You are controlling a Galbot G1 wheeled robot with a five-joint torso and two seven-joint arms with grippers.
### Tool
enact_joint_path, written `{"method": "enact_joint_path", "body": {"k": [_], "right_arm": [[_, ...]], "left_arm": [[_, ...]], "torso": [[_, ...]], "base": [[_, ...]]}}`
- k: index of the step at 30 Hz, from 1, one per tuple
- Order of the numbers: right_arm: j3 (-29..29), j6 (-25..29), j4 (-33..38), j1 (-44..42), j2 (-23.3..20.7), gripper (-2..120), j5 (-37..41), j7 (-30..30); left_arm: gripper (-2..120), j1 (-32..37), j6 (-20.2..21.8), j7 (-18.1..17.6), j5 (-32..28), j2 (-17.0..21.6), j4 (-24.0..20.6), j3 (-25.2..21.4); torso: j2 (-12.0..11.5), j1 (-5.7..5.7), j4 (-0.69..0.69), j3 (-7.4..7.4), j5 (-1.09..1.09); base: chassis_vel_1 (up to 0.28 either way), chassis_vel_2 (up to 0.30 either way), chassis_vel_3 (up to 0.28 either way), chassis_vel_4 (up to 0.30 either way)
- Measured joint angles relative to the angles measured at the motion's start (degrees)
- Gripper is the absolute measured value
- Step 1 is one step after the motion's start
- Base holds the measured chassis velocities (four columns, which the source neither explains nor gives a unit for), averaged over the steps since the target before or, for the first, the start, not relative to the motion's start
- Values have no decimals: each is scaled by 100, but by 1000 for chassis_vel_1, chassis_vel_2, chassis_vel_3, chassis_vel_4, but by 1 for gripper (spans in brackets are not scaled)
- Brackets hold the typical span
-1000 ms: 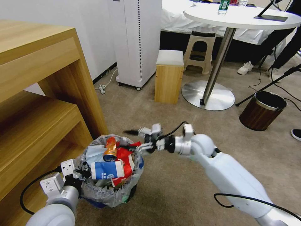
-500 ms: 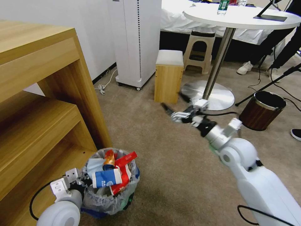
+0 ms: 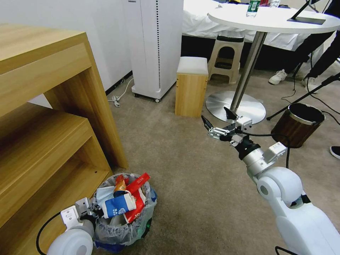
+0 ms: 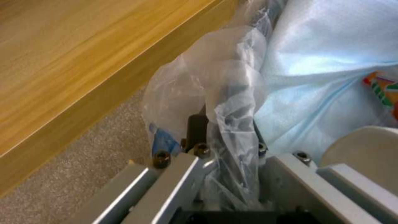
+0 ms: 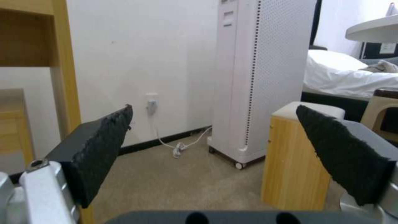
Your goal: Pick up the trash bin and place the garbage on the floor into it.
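Left wrist view has plastic in the middle: the left gripper (image 4: pixel 224 174) has its fingers pinched tight on the rim of the trash bin (image 4: pixel 195 130), with the crinkly clear liner bunched up between them. Just past the fingers there's a pale blue face mask, and the wooden shelf unit (image 4: pixel 83 62) runs right alongside.

From the head view, the trash bin (image 3: pixel 122 230) sits on the floor (image 3: pixel 184 177), pretty stuffed. A blue-white paper cup (image 3: pixel 118 206) and red wrappers (image 3: pixel 136 191) are poking out the top.

The right gripper (image 3: pixel 216 119) is well away from the bin, up in the air with its black pads spread wide and nothing between them. Out beyond its fingertips are a small wooden stool (image 3: pixel 191 86) and a tall white appliance (image 3: pixel 156 46). Off to its right is a brown wood-grain bin (image 3: pixel 296 124), and the round table's metal base (image 3: pixel 235 106) sits just past it.
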Motion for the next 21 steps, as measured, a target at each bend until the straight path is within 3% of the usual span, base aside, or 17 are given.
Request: {"method": "enact_joint_path", "body": {"k": [10,15,18,19,21], "right_arm": [[1,61,18,-125,73,100,-62,-32],[97,266,-61,-258,153,100,-285,-15],[191,509,-103,-557,277,100,-544,338],[191,509,-103,-557,277,100,-544,338],[306,573,-100,-764,410,100,-731,584]], "left_arm": [[39,183,38,-27,214,167,-843,-132],[53,357,-17,26,516,176,-1136,-191],[68,524,-254,409,1077,192,-1377,-229],[68,524,-254,409,1077,192,-1377,-229],[78,573,-591,889,1358,200,-1473,-242]], "torso": [[-1,0,-1,2,0],[-1,0,-1,2,1],[-1,0,0,1,2],[-1,0,0,1,2],[-1,0,-1,1,2]], "base": [[0,0,0,0],[0,0,0,0],[0,0,0,0],[0,0,0,0],[0,0,0,0]]}}
